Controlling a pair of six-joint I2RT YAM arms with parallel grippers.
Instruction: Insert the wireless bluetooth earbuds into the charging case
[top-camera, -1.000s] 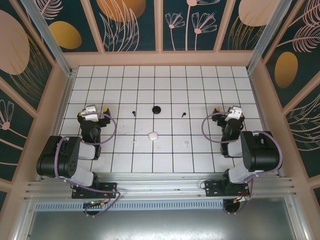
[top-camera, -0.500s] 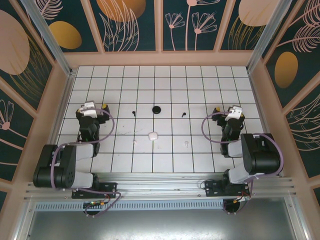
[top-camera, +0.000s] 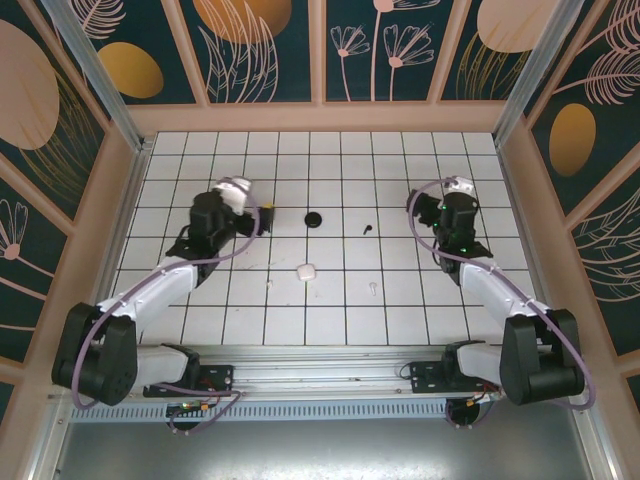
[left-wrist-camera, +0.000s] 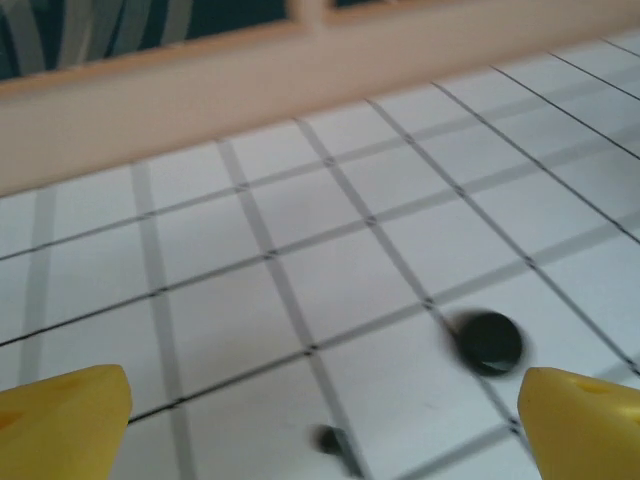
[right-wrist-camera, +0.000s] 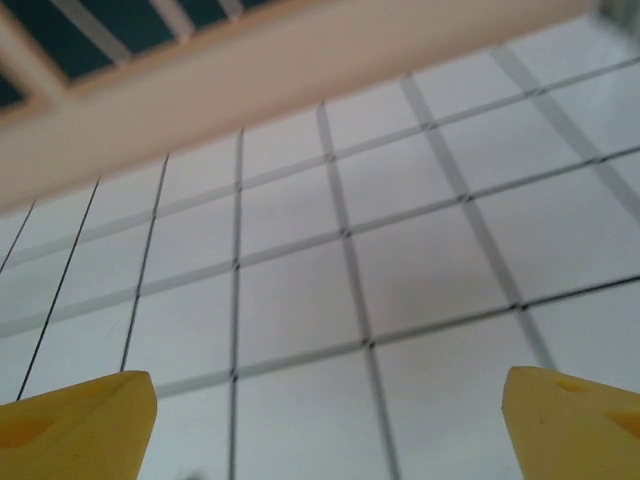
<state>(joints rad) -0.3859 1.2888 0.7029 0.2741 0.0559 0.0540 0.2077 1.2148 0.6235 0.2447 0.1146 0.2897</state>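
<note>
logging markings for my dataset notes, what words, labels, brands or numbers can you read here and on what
There is no text that can be read.
black case: no label can be made out; it is blurred in the left wrist view.
white case: looks plain, too small to tell any mark.
wall panels: leaf and flower patterns, no words.
small board by the left arm's base: any print is too small to read.
</note>
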